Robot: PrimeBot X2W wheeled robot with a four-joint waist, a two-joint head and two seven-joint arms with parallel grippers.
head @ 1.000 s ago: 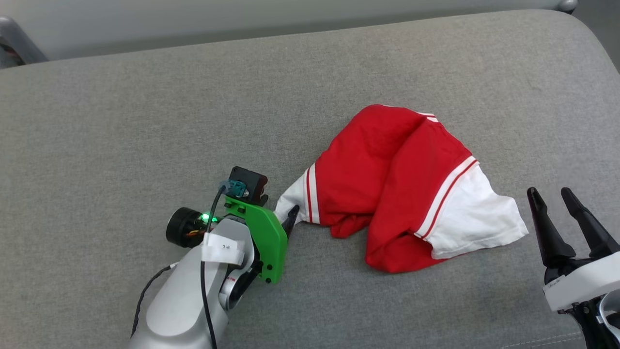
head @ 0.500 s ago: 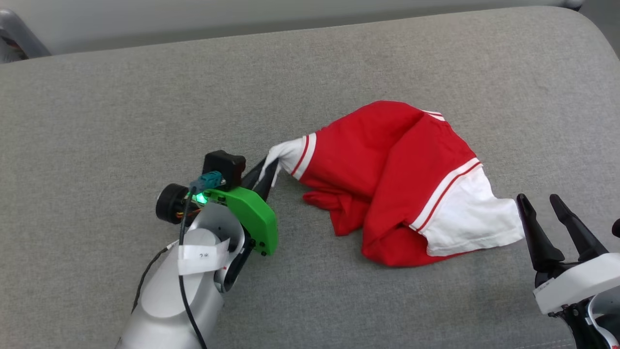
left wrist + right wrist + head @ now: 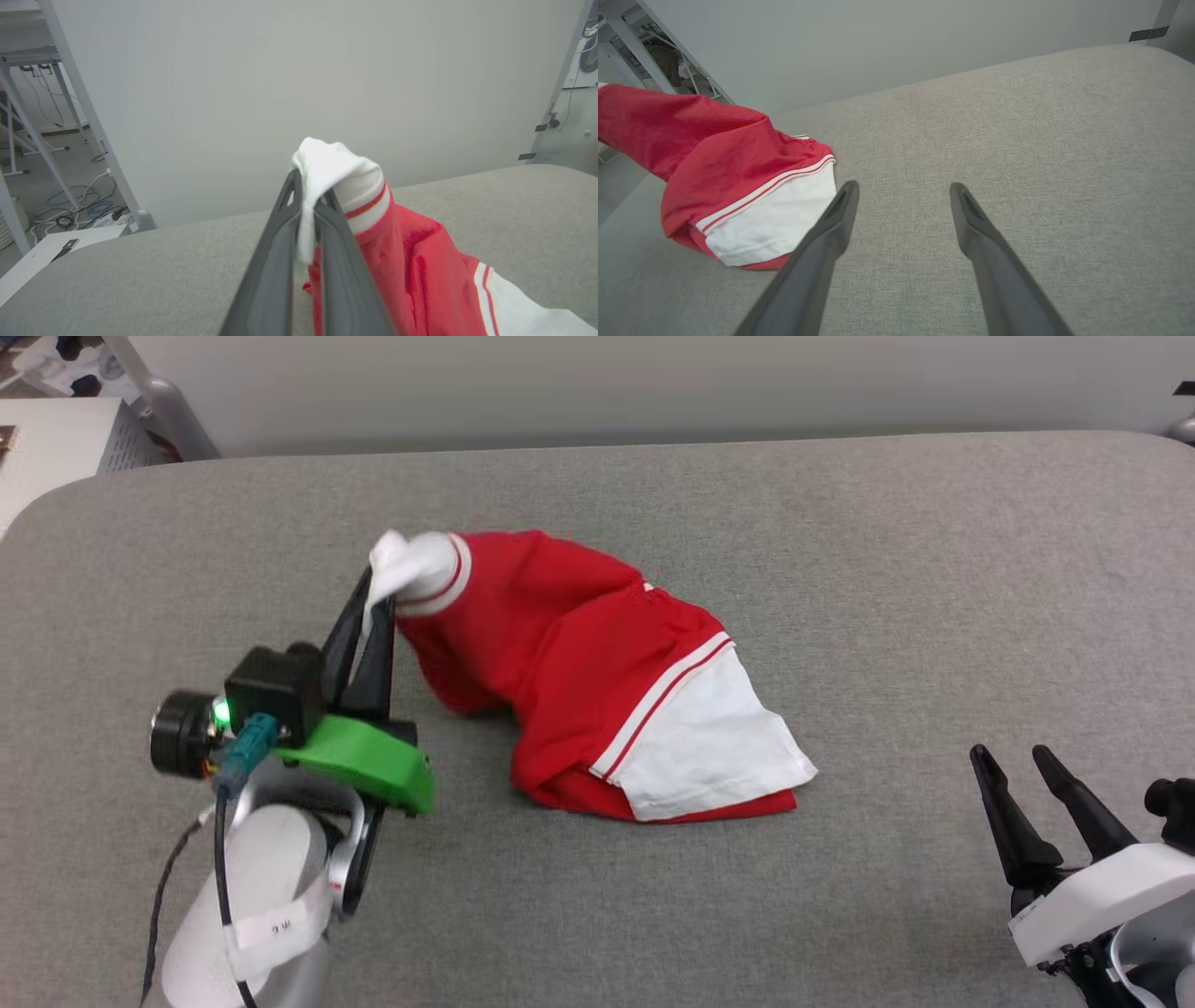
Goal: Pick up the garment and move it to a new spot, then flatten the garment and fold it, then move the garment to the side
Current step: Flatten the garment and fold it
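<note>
Garment (image 3: 420,270) partly beyond left-wrist view's edge.

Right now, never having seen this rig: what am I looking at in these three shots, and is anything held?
It is a two-armed robot working over a grey padded surface. The head view looks down from a camera on its head. The other two views come from a camera on each wrist, looking along that arm's two dark fingers. One thing lies on the surface: a crumpled red shirt with white sleeves. The left gripper is shut on one white sleeve and holds that end raised, while the rest lies on the surface. The right gripper is open, holds nothing, and is apart from the shirt.
</note>
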